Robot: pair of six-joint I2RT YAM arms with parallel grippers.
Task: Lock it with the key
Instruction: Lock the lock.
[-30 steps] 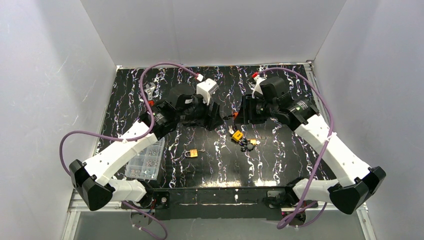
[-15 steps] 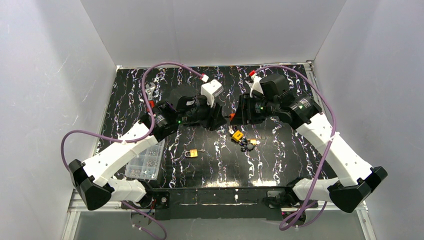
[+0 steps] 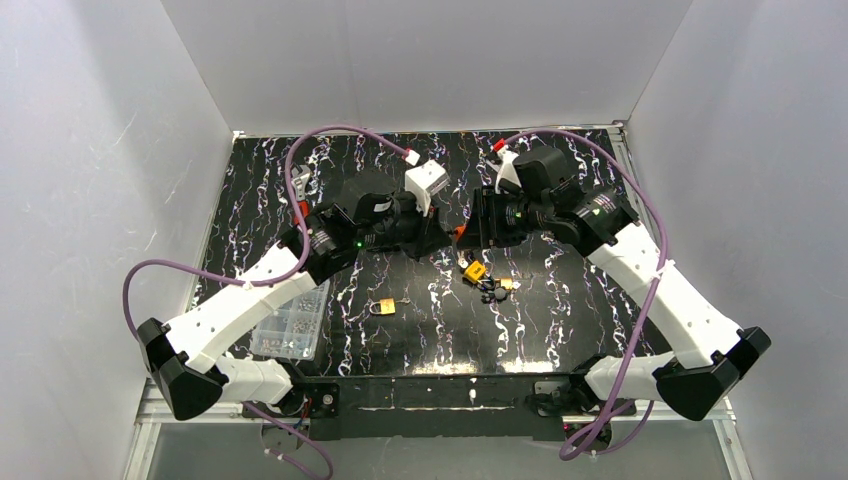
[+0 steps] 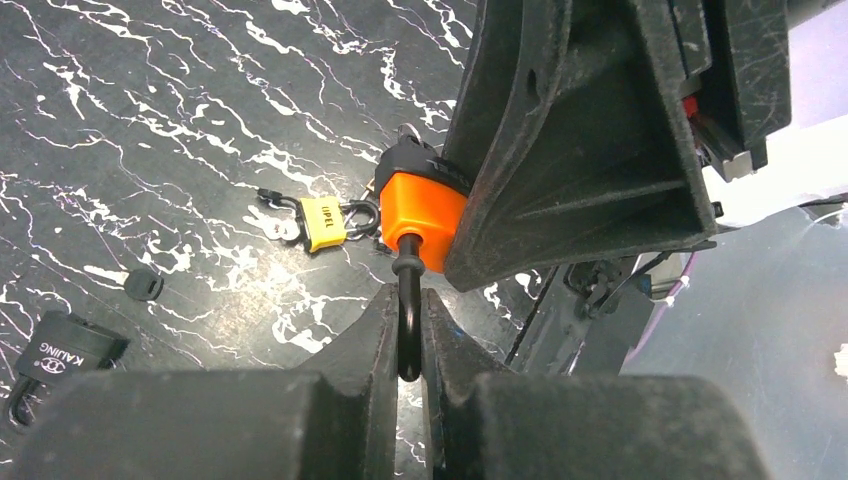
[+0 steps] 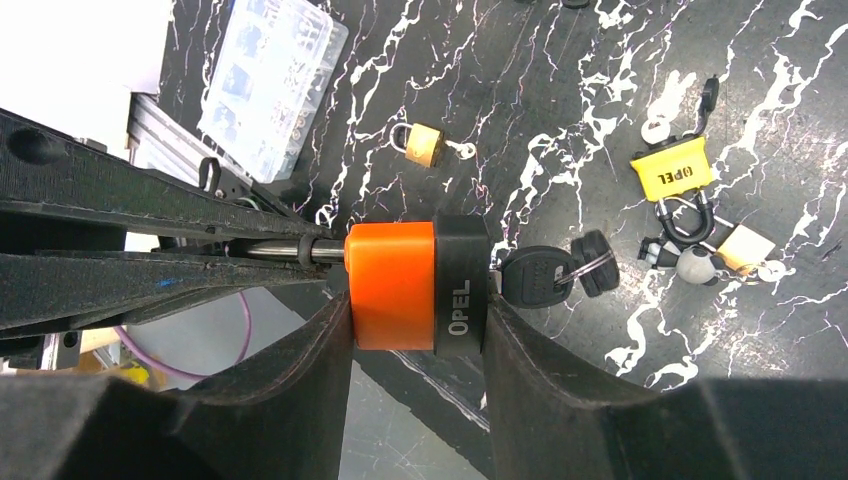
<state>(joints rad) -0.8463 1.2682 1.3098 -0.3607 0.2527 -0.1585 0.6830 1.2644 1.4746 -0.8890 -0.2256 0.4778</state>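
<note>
Your left gripper [image 4: 405,297] is pinched tight on the shackle [image 4: 408,345] of the orange padlock [image 5: 392,285]. Your right gripper [image 5: 415,318] stands partly spread, its fingers clamping that padlock's body from both sides. You have the lock lifted above the middle of the table [image 3: 560,320], between the two wrists, with a black-headed key [image 5: 535,272] sticking out of its base. Just near of it lie a yellow padlock [image 3: 475,270] and some small black pieces [image 3: 492,292]. A brass padlock [image 3: 383,306] sits further left, and a clear parts box [image 3: 292,320] lies at the near left.
</note>
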